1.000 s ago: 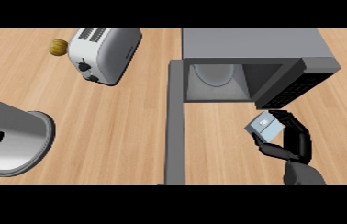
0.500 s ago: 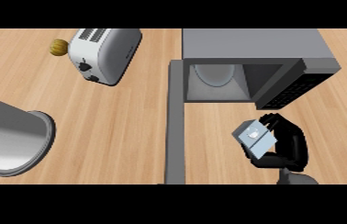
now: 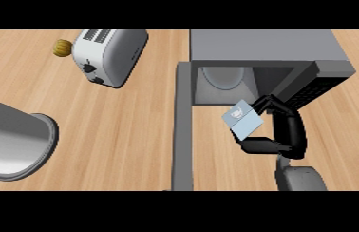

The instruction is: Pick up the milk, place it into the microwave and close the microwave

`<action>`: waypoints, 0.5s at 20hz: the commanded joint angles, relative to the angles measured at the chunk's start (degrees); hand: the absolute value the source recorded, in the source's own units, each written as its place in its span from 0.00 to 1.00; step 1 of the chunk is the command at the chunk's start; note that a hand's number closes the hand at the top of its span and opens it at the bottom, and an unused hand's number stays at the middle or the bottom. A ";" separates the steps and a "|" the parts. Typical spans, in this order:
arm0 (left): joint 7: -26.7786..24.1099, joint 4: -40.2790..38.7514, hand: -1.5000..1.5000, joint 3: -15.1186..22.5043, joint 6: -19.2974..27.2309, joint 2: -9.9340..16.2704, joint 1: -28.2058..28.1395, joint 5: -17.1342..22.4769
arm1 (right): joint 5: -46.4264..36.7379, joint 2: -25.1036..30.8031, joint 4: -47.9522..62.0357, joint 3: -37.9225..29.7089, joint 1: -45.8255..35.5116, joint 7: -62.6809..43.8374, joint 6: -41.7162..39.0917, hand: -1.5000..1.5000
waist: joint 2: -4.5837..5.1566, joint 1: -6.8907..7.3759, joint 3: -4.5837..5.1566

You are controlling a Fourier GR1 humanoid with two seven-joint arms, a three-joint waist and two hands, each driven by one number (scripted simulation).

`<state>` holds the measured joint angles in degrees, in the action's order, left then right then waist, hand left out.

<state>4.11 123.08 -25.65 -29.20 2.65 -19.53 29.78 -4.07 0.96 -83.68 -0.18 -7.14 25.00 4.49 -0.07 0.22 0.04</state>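
Holding the milk (image 3: 244,120) in my right robot hand (image 3: 280,131), fingers curled round it, just in front of the open microwave (image 3: 266,50) at the table's (image 3: 126,131) far right. Carton tilts, top facing my head camera; I judge insertion next. Left hand unseen.

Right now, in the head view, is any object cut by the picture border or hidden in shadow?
Head view: the light is even, without glare. The metal pot is cut by the left border. The microwave interior is shaded but its turntable shows. The right hand covers part of the milk.
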 commanded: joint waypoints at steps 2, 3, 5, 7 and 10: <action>2.28 1.48 0.00 -1.11 -0.60 1.16 -1.04 2.54 | -3.63 -0.90 10.15 -1.38 -13.07 -4.08 5.61 1.00 | 0.16 0.75 -0.05; -1.85 -1.76 0.00 -1.64 -1.98 -0.85 -0.59 -1.61 | -2.89 0.20 7.33 -1.44 -10.77 -6.49 4.59 1.00 | 0.08 0.26 -0.03; -0.32 -3.68 0.00 -1.37 -0.67 0.41 2.48 -0.99 | -2.50 1.58 11.78 -3.41 -15.38 -6.58 4.24 1.00 | 0.13 0.21 -0.03; -0.29 -2.76 0.00 -1.60 -0.51 0.54 2.29 -1.25 | -4.05 -0.76 24.90 -4.43 -22.14 -0.62 7.25 1.00 | 0.35 0.91 -0.06; -0.07 -5.57 0.00 -4.77 -3.00 3.98 2.34 4.09 | -2.71 0.44 28.49 -6.47 -28.27 -1.93 6.94 1.00 | 0.35 1.16 -0.05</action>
<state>4.34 119.87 -28.77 -30.47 4.80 -17.70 31.54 -6.24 1.86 -66.04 -4.97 -24.99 23.89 9.91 -0.43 0.03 -0.23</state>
